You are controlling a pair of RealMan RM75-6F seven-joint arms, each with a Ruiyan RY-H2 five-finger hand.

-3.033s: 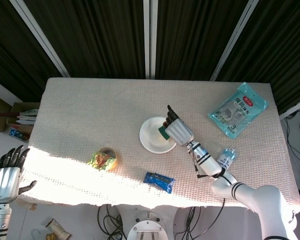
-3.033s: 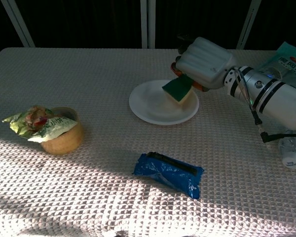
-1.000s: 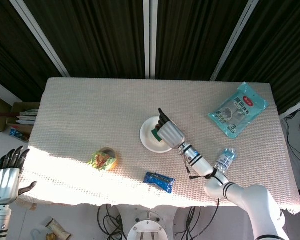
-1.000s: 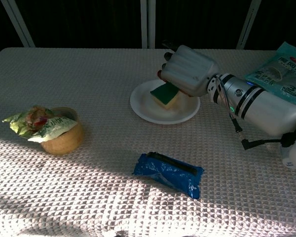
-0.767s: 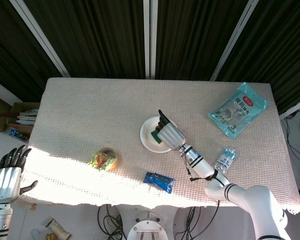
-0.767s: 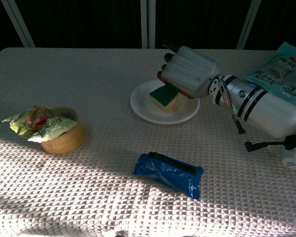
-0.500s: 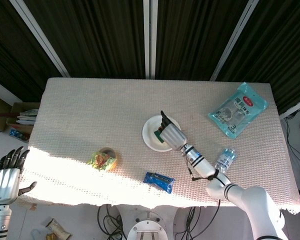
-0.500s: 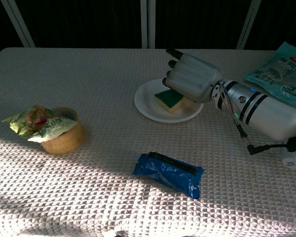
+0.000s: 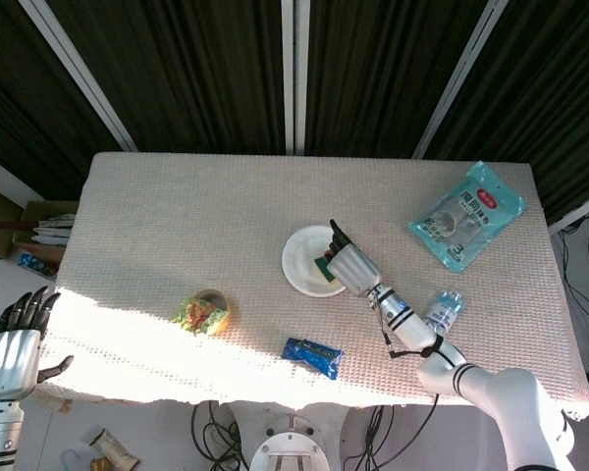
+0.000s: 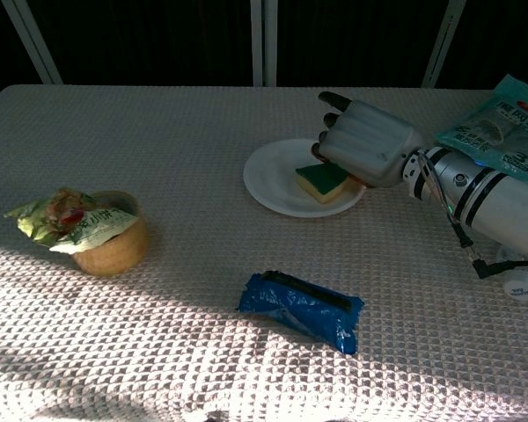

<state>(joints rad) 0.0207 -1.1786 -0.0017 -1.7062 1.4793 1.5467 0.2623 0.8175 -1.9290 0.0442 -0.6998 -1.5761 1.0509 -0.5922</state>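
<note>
Sponge [image 10: 322, 181], green on top and yellow beneath, lies flat on the right half of the white plate [image 10: 273, 189], which sits near the middle of the table. Just right of it is the right hand [image 10: 367, 143], back turned up and fingers [image 10: 334, 99] partly stretched over the plate's right rim; it holds the sponge by its right end. Left hand [image 9: 10, 345] hangs beyond the table's near left corner, fingers spread and empty.

Covering the table is a cream waffle-weave cloth [image 10: 176, 132], crossed by a band of sunlight along the near edge. On the near left stands a small bowl [image 10: 110, 248] with a crumpled snack wrapper in it. Nearer the front lies a blue packet [image 10: 301, 309]. At the far right lies a teal pouch [image 9: 467, 213], with a water bottle [image 9: 443, 311] nearer. Dark slatted blinds [image 9: 196, 69] close the far side.
</note>
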